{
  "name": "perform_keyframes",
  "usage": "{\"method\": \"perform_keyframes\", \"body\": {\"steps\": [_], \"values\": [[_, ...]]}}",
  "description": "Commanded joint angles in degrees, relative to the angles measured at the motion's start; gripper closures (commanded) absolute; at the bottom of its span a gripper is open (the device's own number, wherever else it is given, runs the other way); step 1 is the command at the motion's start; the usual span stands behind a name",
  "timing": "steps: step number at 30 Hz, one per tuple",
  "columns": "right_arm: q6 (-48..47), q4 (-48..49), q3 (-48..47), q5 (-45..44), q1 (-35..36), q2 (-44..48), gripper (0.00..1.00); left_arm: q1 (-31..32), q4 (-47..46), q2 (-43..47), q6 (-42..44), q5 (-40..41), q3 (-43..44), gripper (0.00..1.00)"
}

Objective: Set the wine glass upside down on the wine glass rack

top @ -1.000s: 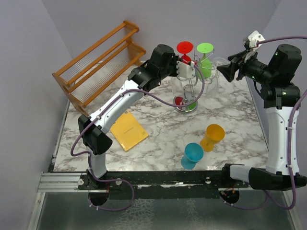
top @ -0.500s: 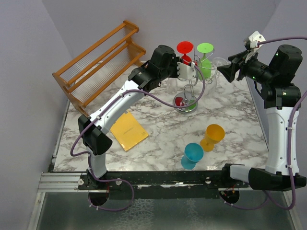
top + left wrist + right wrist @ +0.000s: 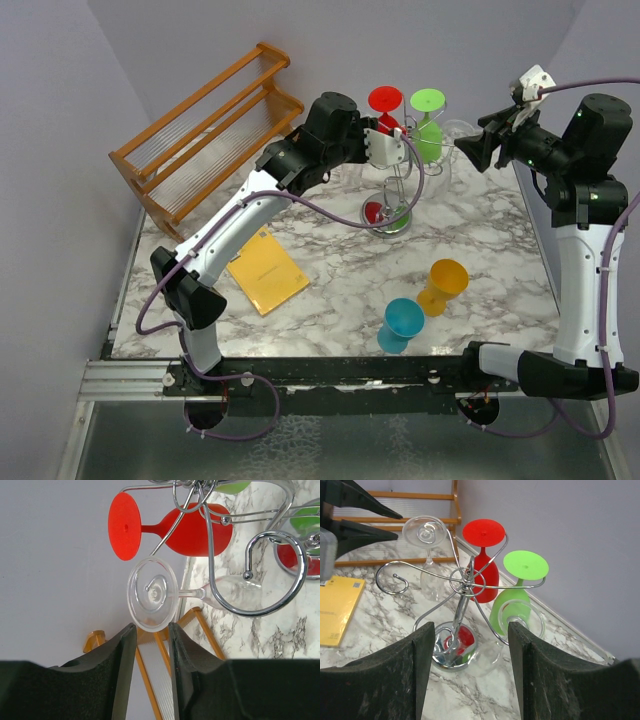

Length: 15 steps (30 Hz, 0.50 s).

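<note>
The silver wine glass rack (image 3: 396, 190) stands at the back of the marble table. A red glass (image 3: 385, 98) and a green glass (image 3: 428, 100) hang from it upside down. In the left wrist view a clear wine glass (image 3: 152, 594) hangs upside down from a curled arm of the rack (image 3: 270, 605). Its round foot sits just past the tips of my left gripper (image 3: 152, 627), which is open and apart from it. My right gripper (image 3: 470, 625) is open beside the rack (image 3: 461, 600). A second clear glass (image 3: 527, 617) hangs close to its right finger, ungripped.
A slatted wooden rack (image 3: 205, 120) stands at the back left. A yellow pad (image 3: 265, 270) lies under the left arm. An orange cup (image 3: 445, 283) and a teal cup (image 3: 402, 322) stand near the front. Walls close in behind and on both sides.
My left jaws have spread apart and let go of the clear glass foot, which stays hanging on the rack. The left arm's elbow has swung left. The right arm has not moved.
</note>
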<state>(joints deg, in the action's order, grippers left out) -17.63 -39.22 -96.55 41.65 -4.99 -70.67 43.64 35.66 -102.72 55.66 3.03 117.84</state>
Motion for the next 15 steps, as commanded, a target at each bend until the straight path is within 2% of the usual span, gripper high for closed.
{"method": "perform_keyframes", "body": {"steps": [1,8,12,15], "values": [[-2.22,-2.27,0.14,-5.12,-0.37,1.26,0.39,0.47,2.16,4.5,-3.57,-2.95,-0.76,0.61],[-6.04,-10.26,4.16,-8.48,-0.37,3.96,0.35,0.48,4.95,10.74,-8.46,-2.4,-6.07,0.51],[-9.24,-15.15,11.46,-10.74,-0.37,8.18,0.35,0.45,7.71,14.37,-10.0,-0.74,-10.9,0.3],[-11.45,-16.27,17.29,-14.23,-0.37,12.23,0.35,0.46,8.7,17.16,-11.13,0.98,-14.96,0.2]]}}
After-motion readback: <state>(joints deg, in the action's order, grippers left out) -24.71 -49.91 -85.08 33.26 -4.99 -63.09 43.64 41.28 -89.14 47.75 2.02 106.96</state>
